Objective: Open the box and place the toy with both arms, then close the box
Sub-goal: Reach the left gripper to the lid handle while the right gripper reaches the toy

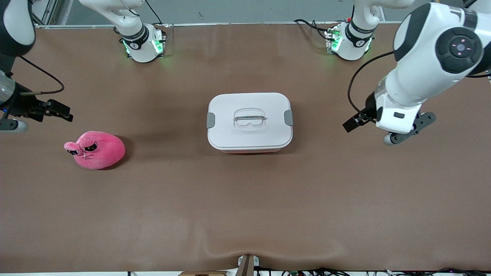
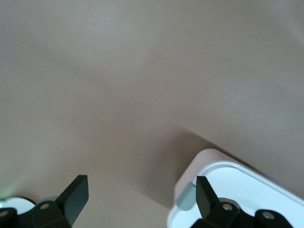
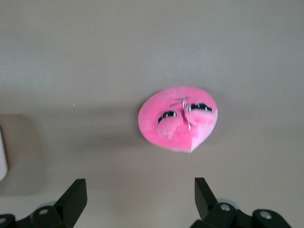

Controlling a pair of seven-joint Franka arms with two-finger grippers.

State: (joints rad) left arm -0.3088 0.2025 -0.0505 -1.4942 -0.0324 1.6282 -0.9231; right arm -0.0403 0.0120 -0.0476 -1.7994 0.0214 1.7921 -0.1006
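Basically nothing started yet. Box (image 1: 249, 122) mid-table, lid on, both grey clips (image 1: 210, 120) down, long axis running along the table from right arm's end to left arm's end, so one clip faces each arm. Toy (image 1: 95, 150) on the table toward right arm's end, slightly nearer the front cam than the box, well apart from it.

Left gripper (image 1: 355, 122) up over bare table twd left arm's end, fingers (image 2: 76, 194) spread wide, empty; box corner and clip just in its wrist view. Right gripper (image 1: 57, 111) over right arm's end, spread wide, empty, toy just below it in its wrist view.

Judgement: each arm closest to its own clip; unclipping first. Toy clearly right arm's job.
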